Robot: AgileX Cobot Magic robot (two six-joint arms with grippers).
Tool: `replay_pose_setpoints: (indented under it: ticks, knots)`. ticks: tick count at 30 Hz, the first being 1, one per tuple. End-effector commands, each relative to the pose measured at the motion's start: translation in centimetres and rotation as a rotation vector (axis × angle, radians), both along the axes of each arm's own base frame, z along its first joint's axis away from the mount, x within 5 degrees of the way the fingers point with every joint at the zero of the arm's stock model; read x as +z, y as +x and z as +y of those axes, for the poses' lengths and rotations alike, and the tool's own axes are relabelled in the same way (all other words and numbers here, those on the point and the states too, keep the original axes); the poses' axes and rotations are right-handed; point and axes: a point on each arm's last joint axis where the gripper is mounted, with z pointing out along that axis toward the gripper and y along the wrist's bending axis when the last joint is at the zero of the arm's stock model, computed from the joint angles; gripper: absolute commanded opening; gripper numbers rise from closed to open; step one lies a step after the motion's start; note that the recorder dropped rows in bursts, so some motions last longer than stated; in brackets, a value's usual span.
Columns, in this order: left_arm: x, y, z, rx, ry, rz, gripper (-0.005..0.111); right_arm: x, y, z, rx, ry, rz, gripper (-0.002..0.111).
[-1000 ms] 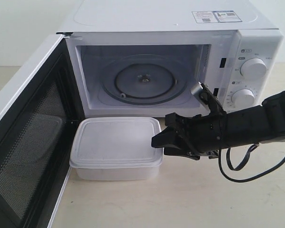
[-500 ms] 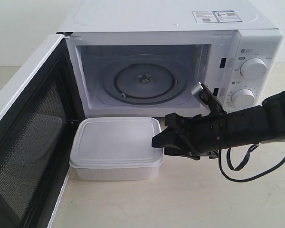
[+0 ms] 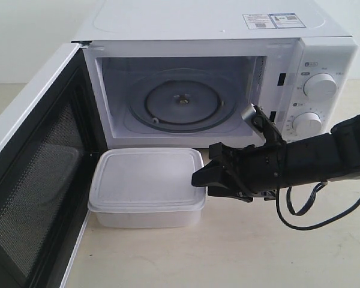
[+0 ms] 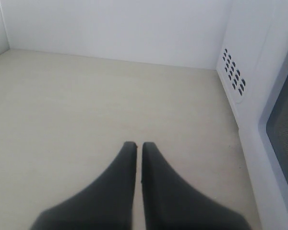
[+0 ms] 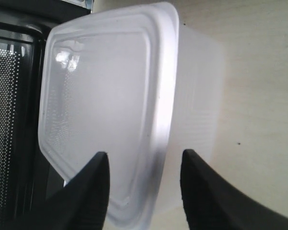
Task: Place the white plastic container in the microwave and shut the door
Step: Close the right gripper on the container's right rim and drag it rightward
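The white plastic container [image 3: 147, 187] rests on the table just in front of the microwave [image 3: 216, 66], lid on. The door [image 3: 33, 180] hangs wide open at the left, its black inner face and mesh window showing. Inside, the glass turntable [image 3: 181, 101] is bare. My right gripper [image 3: 199, 179] is open at the container's right end, its fingers straddling the lid rim [image 5: 161, 143], one over the lid and one beside the side wall. My left gripper [image 4: 139, 144] is shut with nothing in it, over bare table beside the microwave's vented side [image 4: 234, 74]; the exterior view does not show it.
Two round knobs [image 3: 319, 86] sit on the microwave's right panel, above my right arm. A black cable [image 3: 300, 216] loops down from that arm onto the table. The open door [image 5: 9, 120] stands close behind the container's far end.
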Motion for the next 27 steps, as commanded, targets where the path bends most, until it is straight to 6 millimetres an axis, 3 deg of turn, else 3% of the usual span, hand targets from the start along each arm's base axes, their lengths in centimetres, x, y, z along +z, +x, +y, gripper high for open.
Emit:
replay_pose_setpoints:
  ticks: [1, 7, 14, 16, 20, 27]
  knots:
    - [-0.1, 0.0, 0.0, -0.001, 0.005, 0.0, 0.004, -0.2, 0.1, 0.1, 0.003, 0.006, 0.006, 0.042]
    - [-0.1, 0.0, 0.0, -0.001, 0.005, 0.0, 0.004, -1.9, 0.0, 0.1, 0.01, -0.01, 0.049, 0.042]
    - [-0.1, 0.0, 0.0, -0.001, 0.005, 0.0, 0.004, -1.2, 0.6, 0.5, 0.028, 0.034, 0.029, 0.04]
    - [-0.1, 0.0, 0.0, -0.001, 0.005, 0.0, 0.004, -1.2, 0.6, 0.5, 0.029, 0.036, 0.027, 0.031]
    - [-0.1, 0.0, 0.0, -0.001, 0.005, 0.0, 0.004, -1.1, 0.6, 0.6, 0.041, 0.043, 0.019, 0.003]
    - [-0.1, 0.0, 0.0, -0.001, 0.005, 0.0, 0.004, -0.8, 0.4, 0.8, 0.045, 0.08, 0.039, 0.0]
